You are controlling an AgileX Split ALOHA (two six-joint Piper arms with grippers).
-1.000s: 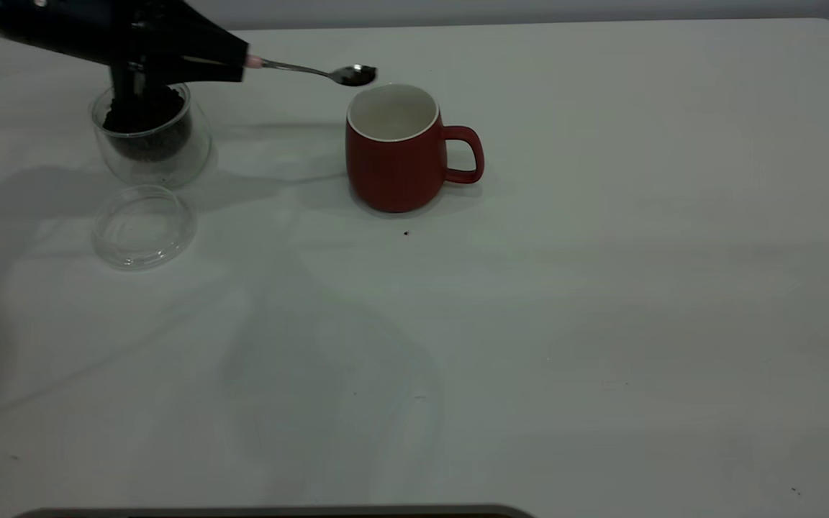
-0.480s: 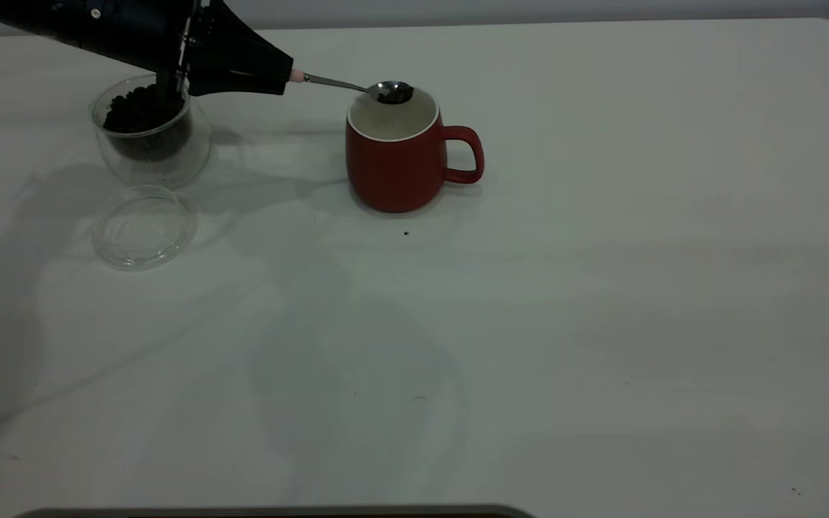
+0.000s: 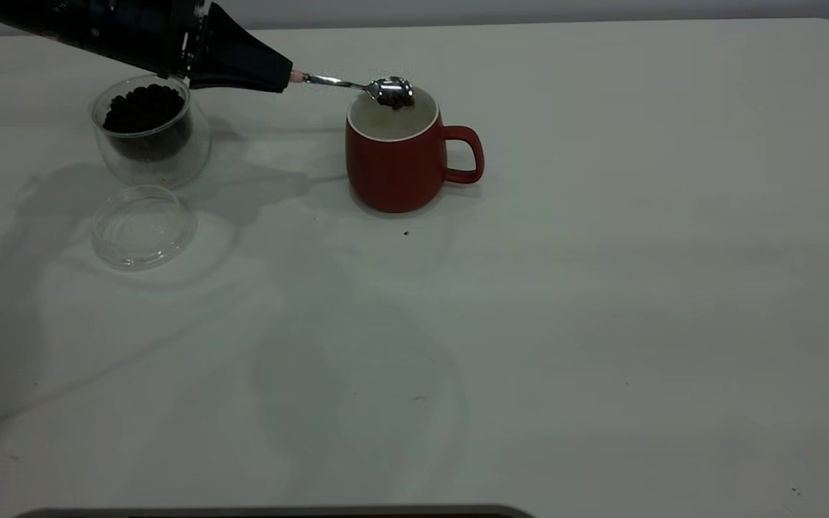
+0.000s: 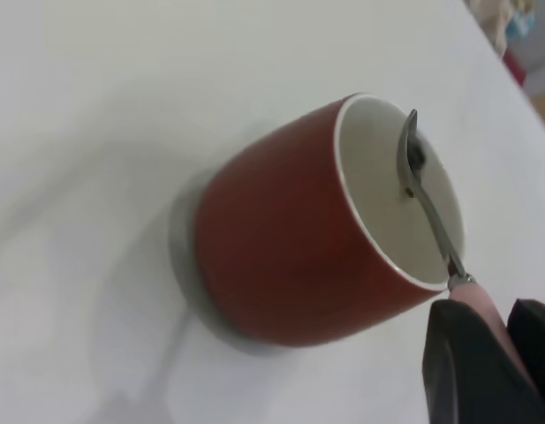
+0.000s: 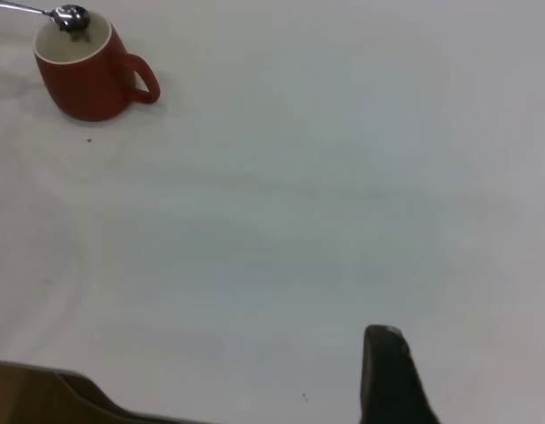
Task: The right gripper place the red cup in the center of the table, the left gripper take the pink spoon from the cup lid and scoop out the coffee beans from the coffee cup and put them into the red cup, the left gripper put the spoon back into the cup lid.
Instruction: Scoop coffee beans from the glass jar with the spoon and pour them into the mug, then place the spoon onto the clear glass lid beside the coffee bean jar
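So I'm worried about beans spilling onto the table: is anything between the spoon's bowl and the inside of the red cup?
Nothing visible. The left gripper holds the pink spoon by its handle, with the spoon's bowl tilted right over the open mouth of the red cup. The coffee beans sliding off it have only open air below them.
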